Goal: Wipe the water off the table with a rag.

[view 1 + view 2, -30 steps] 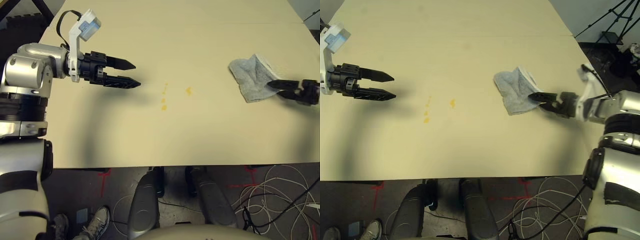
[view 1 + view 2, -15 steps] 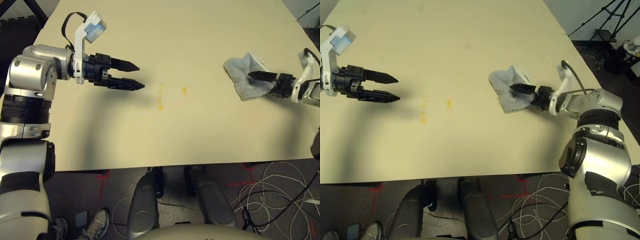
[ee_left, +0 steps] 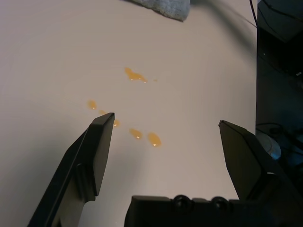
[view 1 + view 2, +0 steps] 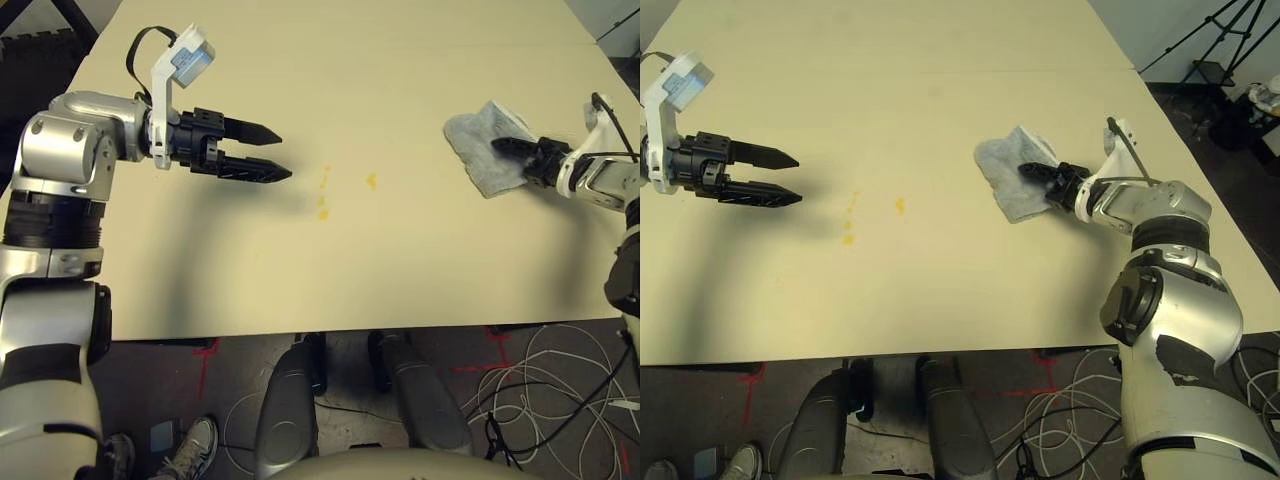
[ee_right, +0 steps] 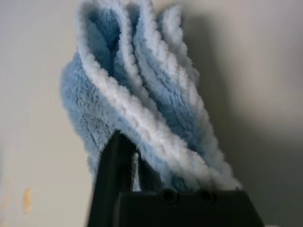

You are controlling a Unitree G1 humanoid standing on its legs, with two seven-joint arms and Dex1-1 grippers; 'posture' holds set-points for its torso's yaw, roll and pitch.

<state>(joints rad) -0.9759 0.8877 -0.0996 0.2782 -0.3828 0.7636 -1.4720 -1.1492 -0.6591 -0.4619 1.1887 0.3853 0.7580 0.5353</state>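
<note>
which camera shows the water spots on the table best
The left wrist view: the water lies close up between the open left tool's fingers, every drop distinct. Both eye views show small orange specks mid-table; the right wrist view catches one at its edge beside the rag.

Worktop (image 4: 420, 270): carrying the rag and the water spots.
Rag (image 4: 478, 150): lying at the right side, folds bunching around the right end effector (image 4: 506, 148).
Water (image 4: 324, 196): sitting mid-worktop, between both end effectors, well apart from the rag.
Left end effector (image 4: 272, 153): hovering left of the water, fingers spread.
</note>
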